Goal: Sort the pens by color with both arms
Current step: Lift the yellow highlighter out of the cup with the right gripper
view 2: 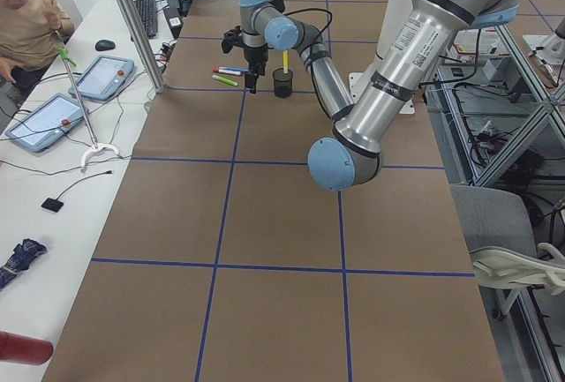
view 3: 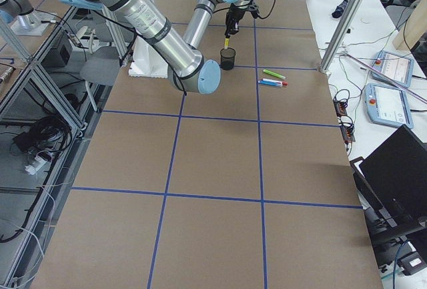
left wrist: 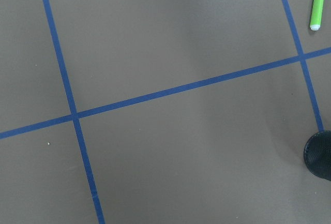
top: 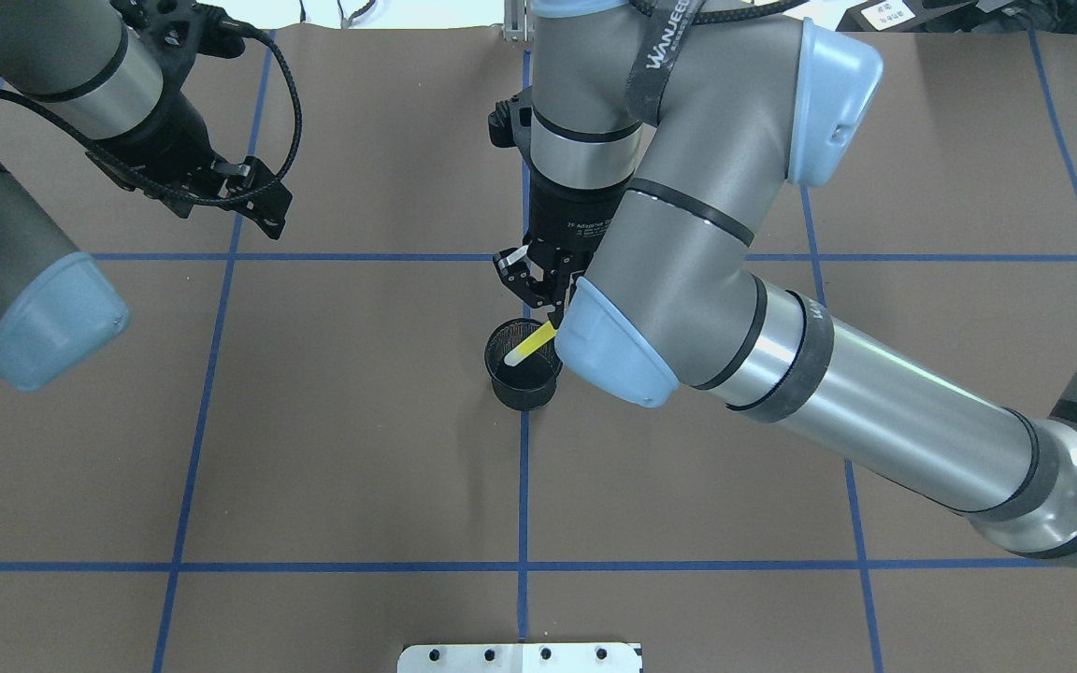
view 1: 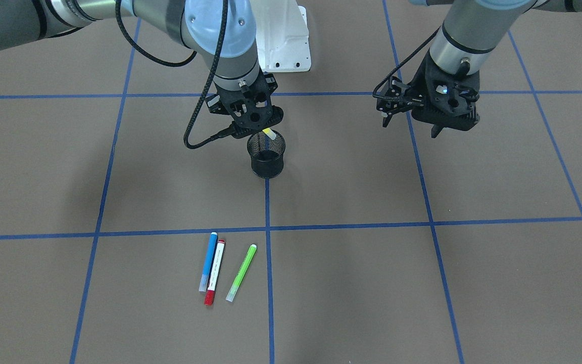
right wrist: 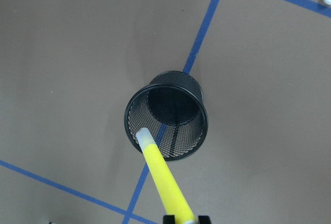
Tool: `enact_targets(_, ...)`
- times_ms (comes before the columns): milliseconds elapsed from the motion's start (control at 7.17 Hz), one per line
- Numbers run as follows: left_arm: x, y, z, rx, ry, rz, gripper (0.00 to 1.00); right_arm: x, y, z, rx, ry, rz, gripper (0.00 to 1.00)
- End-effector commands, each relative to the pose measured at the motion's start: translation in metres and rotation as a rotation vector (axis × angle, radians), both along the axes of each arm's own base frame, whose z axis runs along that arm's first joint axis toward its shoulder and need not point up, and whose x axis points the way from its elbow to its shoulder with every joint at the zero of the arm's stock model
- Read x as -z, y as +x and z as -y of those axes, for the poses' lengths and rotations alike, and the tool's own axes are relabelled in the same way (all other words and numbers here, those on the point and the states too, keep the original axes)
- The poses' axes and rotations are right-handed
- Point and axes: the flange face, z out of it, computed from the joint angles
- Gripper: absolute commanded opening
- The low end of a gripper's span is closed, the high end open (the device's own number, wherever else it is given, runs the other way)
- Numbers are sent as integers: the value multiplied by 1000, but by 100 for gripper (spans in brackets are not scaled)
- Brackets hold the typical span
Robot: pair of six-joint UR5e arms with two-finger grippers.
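Note:
My right gripper is shut on the yellow pen and holds it tilted just above the black mesh cup. In the right wrist view the pen has its pale tip at the near rim of the cup. The blue pen, the white pen with red ends and the green pen lie side by side on the mat, on the operators' side of the cup. My left gripper hangs open and empty above the mat, far from the pens.
The brown mat is marked with blue tape lines. The white pedestal base stands behind the cup. The left wrist view shows the green pen's end and the cup's edge.

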Motion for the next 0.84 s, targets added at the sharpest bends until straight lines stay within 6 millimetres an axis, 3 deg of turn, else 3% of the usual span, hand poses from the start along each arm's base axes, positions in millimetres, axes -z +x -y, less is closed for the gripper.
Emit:
enact_targets(0, 2, -2, -2, -1, 8, -5, 99, 14, 24, 6, -151, -72, -24, 0)
enact_targets(418, -3, -19, 7, 30, 16, 9, 99, 31, 28, 20, -406, -80, -77, 0)
enact_targets(697, -3, -22, 9, 33, 16, 8, 99, 28, 10, 39, -592, -94, -68, 0)
